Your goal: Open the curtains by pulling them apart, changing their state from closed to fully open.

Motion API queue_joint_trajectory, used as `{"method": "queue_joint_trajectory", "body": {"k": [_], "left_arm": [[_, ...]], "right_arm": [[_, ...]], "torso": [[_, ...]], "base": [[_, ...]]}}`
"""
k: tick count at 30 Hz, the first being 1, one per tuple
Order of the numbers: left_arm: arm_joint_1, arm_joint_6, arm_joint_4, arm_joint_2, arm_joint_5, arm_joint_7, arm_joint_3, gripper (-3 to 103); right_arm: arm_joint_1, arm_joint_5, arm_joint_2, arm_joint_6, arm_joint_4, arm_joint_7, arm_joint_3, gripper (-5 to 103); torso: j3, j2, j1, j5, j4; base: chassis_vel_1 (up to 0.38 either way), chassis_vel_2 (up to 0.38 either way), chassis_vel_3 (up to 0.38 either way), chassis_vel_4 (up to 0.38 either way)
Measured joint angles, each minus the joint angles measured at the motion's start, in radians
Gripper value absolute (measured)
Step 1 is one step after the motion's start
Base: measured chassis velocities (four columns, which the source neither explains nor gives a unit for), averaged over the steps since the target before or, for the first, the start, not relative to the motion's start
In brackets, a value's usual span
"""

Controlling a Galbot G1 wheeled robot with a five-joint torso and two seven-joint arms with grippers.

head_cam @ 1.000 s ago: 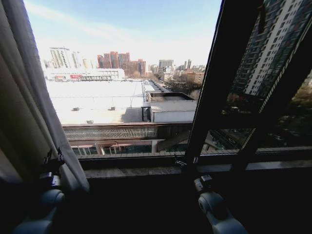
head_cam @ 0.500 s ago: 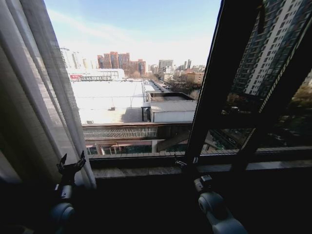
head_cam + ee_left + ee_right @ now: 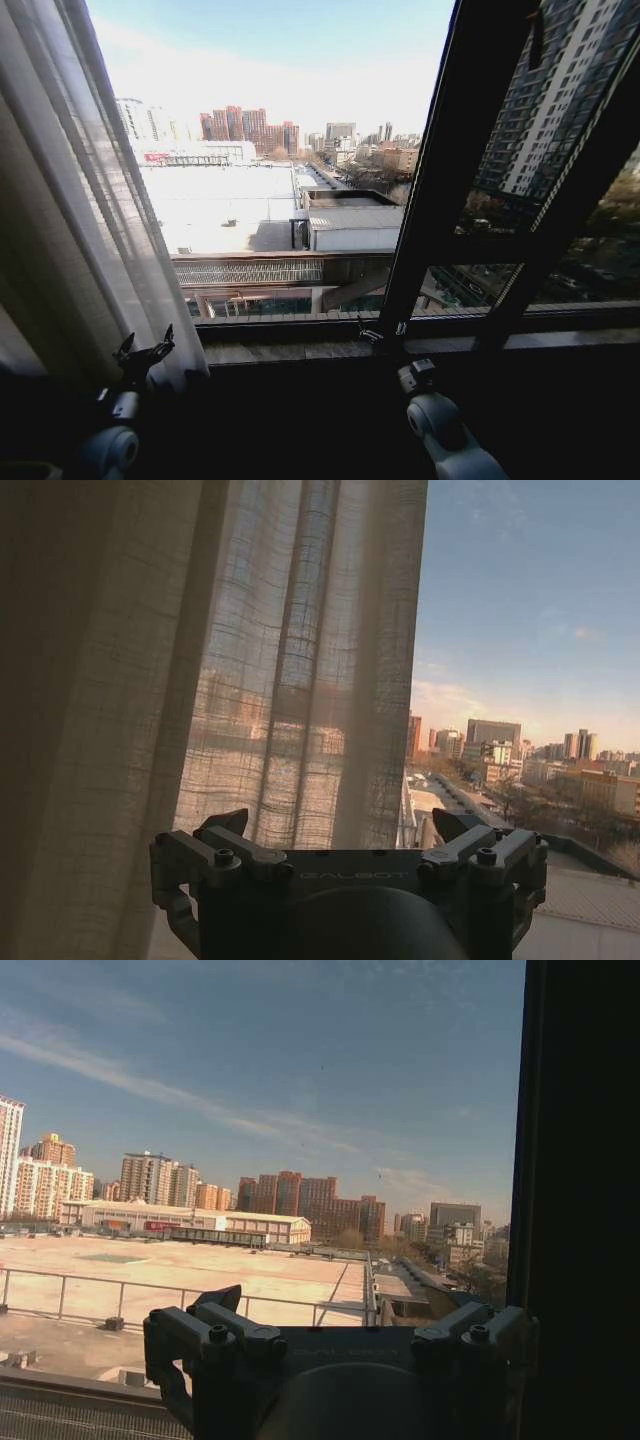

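**Curtain lying to the left of the left gripper, pleats running vertical**

Nearest the camera, the left gripper (image 3: 143, 352) is being held low at the lower left of the head view, fingers spread and empty, nothing pinched between them. In the left wrist view the same gripper (image 3: 345, 825) is seen with both fingertips apart and open air between them; no fabric is being clamped.

Just beyond and to its left, the curtains (image 3: 75, 230) are hanging as one gathered panel at the left edge of the window. The hem is falling just beside the gripper, near or brushing it; contact cannot be confirmed. The long axis is vertical, top of view down to sill level. In the left wrist view the sheer weave (image 3: 250, 660) is taking up the side ahead-left of the fingers, with open sky on the other side.

The right gripper (image 3: 345, 1325) is being held lower centre-right in the head view (image 3: 378, 335), close to the sill (image 3: 300, 350) and the dark window frame (image 3: 440, 170), well apart from the fabric. Its fingers are standing apart, holding nothing.

Judgement: the left arm is the nearer one by far. Any further pull is best directed leftward, across the pleats, not along them. A second panel is not being made out on the right side.

Farthest out, glass is uncovered across the middle, rooftops and towers beyond.
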Motion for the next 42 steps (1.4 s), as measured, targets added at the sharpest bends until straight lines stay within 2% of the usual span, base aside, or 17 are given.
{"method": "queue_joint_trajectory", "body": {"k": [16,26,31,42], "left_arm": [[-0.001,-0.005,0.009,-0.001,-0.001,-0.045,0.000,100],[0.030,-0.057,-0.004,-0.018,0.058,0.056,0.027,100],[0.030,-0.066,0.002,-0.038,0.083,0.069,0.042,100],[0.025,-0.077,0.010,-0.033,0.114,0.097,0.055,100]], "right_arm": [[0.000,0.000,0.000,0.000,0.000,0.000,0.000,100],[0.000,0.000,0.000,0.000,0.000,0.000,0.000,100],[0.000,0.000,0.000,0.000,0.000,0.000,0.000,100],[0.000,0.000,0.000,0.000,0.000,0.000,0.000,100]], "torso": [[0.000,0.000,0.000,0.0001,0.0003],[0.000,0.000,0.000,0.0000,0.0003],[0.000,0.000,0.000,0.0001,0.0003],[0.000,0.000,0.000,0.0001,0.0002]], "base": [[0.000,0.000,0.000,0.000],[0.000,0.000,0.000,0.000],[0.000,0.000,0.000,0.000],[0.000,0.000,0.000,0.000]]}}
